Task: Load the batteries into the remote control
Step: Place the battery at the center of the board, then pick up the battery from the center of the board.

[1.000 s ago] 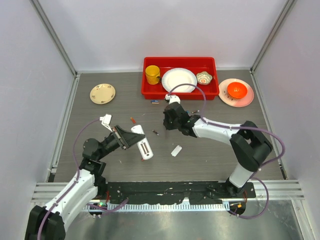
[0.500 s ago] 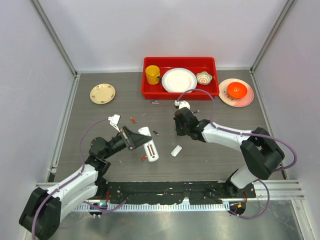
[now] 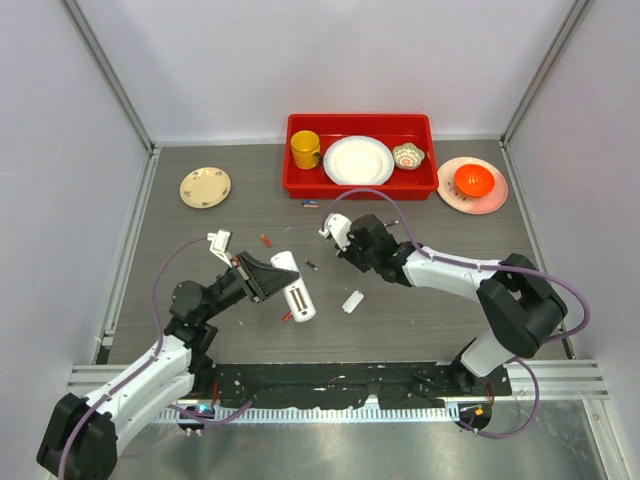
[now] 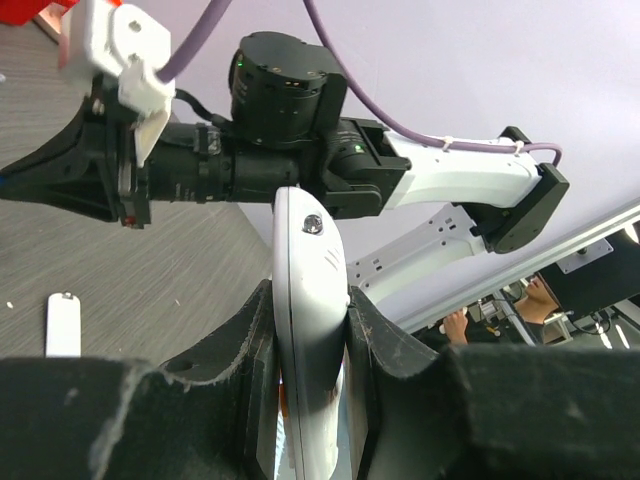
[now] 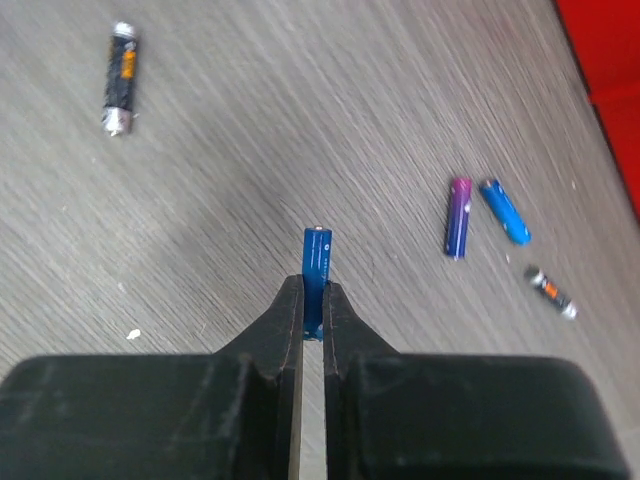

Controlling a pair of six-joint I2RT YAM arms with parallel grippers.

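My left gripper is shut on the white remote control and holds it battery side up above the table. In the left wrist view the remote stands between the two pads of the gripper. My right gripper is just right of the remote and is shut on a blue battery, which sticks out past the fingertips of the gripper. Loose batteries lie on the table: a purple one, a blue one, and dark ones.
The small white battery cover lies right of the remote; it also shows in the left wrist view. A red-orange battery lies behind the remote, another in front of it. A red tray with dishes, a cream plate and a pink plate stand at the back.
My right wrist moved right, then swung back left toward the remote, with the blue battery in its jaws. My left gripper carried the remote a little right and forward.
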